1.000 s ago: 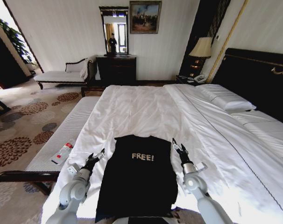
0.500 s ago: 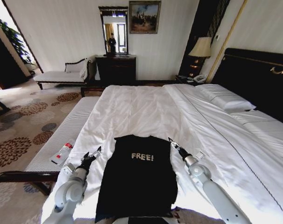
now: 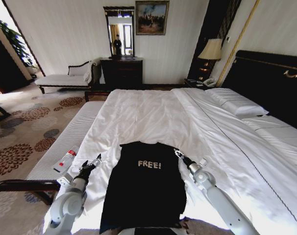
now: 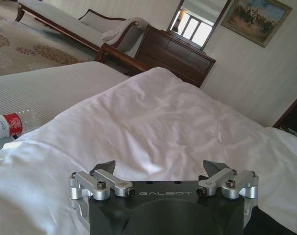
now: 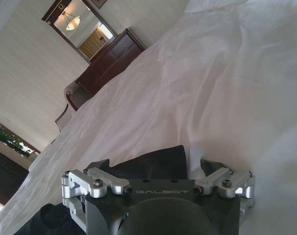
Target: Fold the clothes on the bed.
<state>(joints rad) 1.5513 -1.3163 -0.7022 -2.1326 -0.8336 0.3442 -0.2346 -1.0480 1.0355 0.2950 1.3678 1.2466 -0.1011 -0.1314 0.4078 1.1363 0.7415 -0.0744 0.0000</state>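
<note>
On the bench (image 3: pixel 75 134) to the left of the bed (image 3: pixel 153 117) lies a plastic bottle (image 3: pixel 66 159) with a red label, on its side; I cannot tell whether anything is in it, and no other container is about. Just in from there the left gripper (image 3: pixel 91 164) sits low over the white duvet (image 3: pixel 148 115), a little off the left edge of the shirt, its fingers spread wide with nothing between them, as the left wrist view confirms (image 4: pixel 160 169). The black T-shirt (image 3: pixel 144 183) lies flat near the foot of the bed, lettering up, already narrowed into a long rectangle with no sleeves sticking out, so I judge the side folds to be done. What seems left is folding it across its length, since it reaches from the near edge of the bed up to the collar end in one layer of length. On the right, the right gripper (image 3: pixel 178 154) is at the upper right corner of the shirt, fingers apart; in its own wrist view (image 5: pixel 153 169) the black cloth lies right in front of the open fingers, not yet pinched.
</note>
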